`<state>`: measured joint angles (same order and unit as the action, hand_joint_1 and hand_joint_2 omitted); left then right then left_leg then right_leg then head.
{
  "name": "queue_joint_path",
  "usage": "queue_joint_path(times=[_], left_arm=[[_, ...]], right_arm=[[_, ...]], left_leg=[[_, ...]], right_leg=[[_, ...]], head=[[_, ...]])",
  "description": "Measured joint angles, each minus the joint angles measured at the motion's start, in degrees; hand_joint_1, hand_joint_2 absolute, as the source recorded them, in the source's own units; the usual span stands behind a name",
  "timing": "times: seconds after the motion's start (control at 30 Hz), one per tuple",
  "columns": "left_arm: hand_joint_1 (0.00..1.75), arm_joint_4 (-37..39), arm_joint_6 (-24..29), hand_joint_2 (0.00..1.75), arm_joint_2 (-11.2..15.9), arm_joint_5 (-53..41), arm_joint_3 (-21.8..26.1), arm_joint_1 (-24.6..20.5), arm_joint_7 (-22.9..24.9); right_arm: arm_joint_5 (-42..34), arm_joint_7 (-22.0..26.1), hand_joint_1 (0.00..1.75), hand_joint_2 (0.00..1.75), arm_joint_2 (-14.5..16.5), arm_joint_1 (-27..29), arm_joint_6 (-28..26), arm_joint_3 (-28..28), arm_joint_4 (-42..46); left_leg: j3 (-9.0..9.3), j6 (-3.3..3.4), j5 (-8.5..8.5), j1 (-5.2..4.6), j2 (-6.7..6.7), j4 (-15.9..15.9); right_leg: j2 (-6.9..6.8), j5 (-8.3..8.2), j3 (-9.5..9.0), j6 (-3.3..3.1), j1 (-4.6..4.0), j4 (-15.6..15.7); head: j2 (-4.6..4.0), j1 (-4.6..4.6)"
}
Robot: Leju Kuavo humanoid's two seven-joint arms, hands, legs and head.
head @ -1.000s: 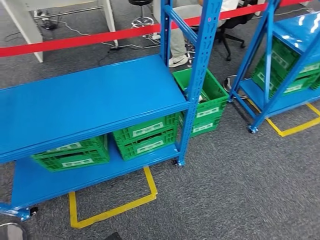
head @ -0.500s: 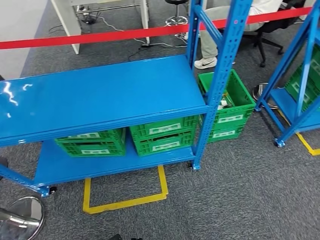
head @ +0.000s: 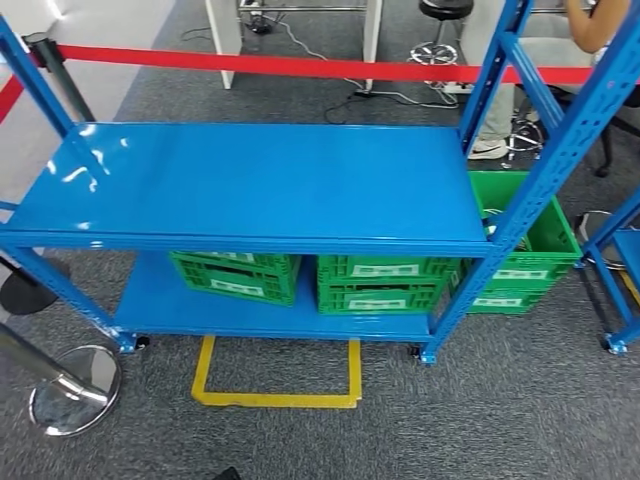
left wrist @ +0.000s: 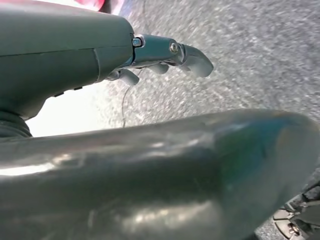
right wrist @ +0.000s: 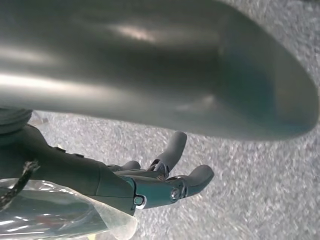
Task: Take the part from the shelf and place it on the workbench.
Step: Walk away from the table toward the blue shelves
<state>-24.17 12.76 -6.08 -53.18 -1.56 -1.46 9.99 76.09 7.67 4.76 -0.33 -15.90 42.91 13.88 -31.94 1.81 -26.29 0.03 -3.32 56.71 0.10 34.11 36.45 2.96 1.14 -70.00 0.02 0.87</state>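
Observation:
A blue shelf rack [head: 256,180] stands in front of me, its upper shelf bare. Two stacks of green crates [head: 234,275] [head: 381,283] sit on its lower shelf, and a third stack with small items inside stands on the floor behind its right post. My left hand [left wrist: 166,52] hangs over grey carpet with its fingers stretched out and nothing in them. My right hand [right wrist: 158,185] also hangs over carpet with fingers apart. A clear plastic bag [right wrist: 56,217] lies against its base; whether the hand grips it is hidden.
A red barrier tape [head: 302,66] runs behind the rack. A chrome stanchion base [head: 72,388] stands at the front left. A yellow floor marking [head: 275,398] lies before the rack. A second blue rack [head: 619,260] is at the right edge. A seated person's shoe [head: 487,150] is behind.
The whole picture has shifted right, so the camera has swung left. The rack is now centred, the second rack has almost left the picture, and the stanchion base has come in.

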Motion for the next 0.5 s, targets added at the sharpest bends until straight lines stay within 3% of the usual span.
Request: queue_joint_path(times=[0.07, 0.13, 0.2, 0.27, 0.4, 0.5], left_arm=[[0.0, -0.1, 0.1, 0.87, 0.0, 0.0, -0.1, 0.1, 0.1], [0.0, -0.3, 0.2, 1.75, 0.1, 0.1, -0.2, 0.2, 0.2], [0.0, -0.4, 0.4, 1.75, 0.2, 0.2, -0.2, 0.2, 0.2], [0.0, -0.4, 0.5, 1.75, 0.2, 0.4, -0.2, 0.3, 0.2], [0.0, -0.5, 0.6, 1.75, 0.2, 1.6, -0.2, 0.3, -0.1], [0.0, -0.5, 0.1, 0.44, 0.4, 4.5, -0.2, 1.0, -0.6]], right_arm=[[-0.1, -0.3, 0.0, 0.0, 0.2, 0.0, -0.2, 0.0, 0.0], [-0.4, -0.6, 0.0, 0.0, 0.6, -0.2, 0.1, 0.0, 0.0], [-1.0, -0.8, 0.0, 0.87, 1.0, -0.2, 0.3, 0.1, 0.1], [-1.8, -1.0, 0.0, 1.75, 1.1, 0.1, 0.6, 0.3, 0.2], [-3.5, -1.4, 0.0, 1.75, 1.2, 0.2, 1.6, 0.6, 0.5], [-7.5, -1.7, 0.0, 0.44, 1.2, 0.7, 2.8, -0.9, 1.1]], left_leg=[[0.04, -0.65, -0.41, 0.08, -0.97, 0.5], [-0.28, -1.13, -0.8, -0.07, -1.45, 1.2], [-0.55, -0.51, -0.76, -0.19, -1.49, 1.5], [-0.49, 0.18, -0.61, -0.2, -1.44, 1.3], [-0.2, 0.12, -0.56, -0.1, -1.4, 0.9], [-0.05, -0.49, -0.63, 0.02, -1.39, 0.7]], right_leg=[[0.71, -3.87, -3.05, 0.3, 0.45, 7.6], [1.43, -4.87, -4.75, -0.14, 0.65, 11.4], [1.62, -4.81, -4.92, -0.7, 0.6, 11.5], [1.66, -4.85, -4.86, -0.81, 0.48, 11.6], [1.66, -4.68, -4.97, -1.44, 0.2, 11.5], [1.64, -4.53, -5.08, -1.76, 0.03, 11.5]], head=[[0.0, -0.2], [0.0, -0.37], [0.0, -0.33], [0.0, -0.32], [0.0, -0.32], [0.0, -0.33]])
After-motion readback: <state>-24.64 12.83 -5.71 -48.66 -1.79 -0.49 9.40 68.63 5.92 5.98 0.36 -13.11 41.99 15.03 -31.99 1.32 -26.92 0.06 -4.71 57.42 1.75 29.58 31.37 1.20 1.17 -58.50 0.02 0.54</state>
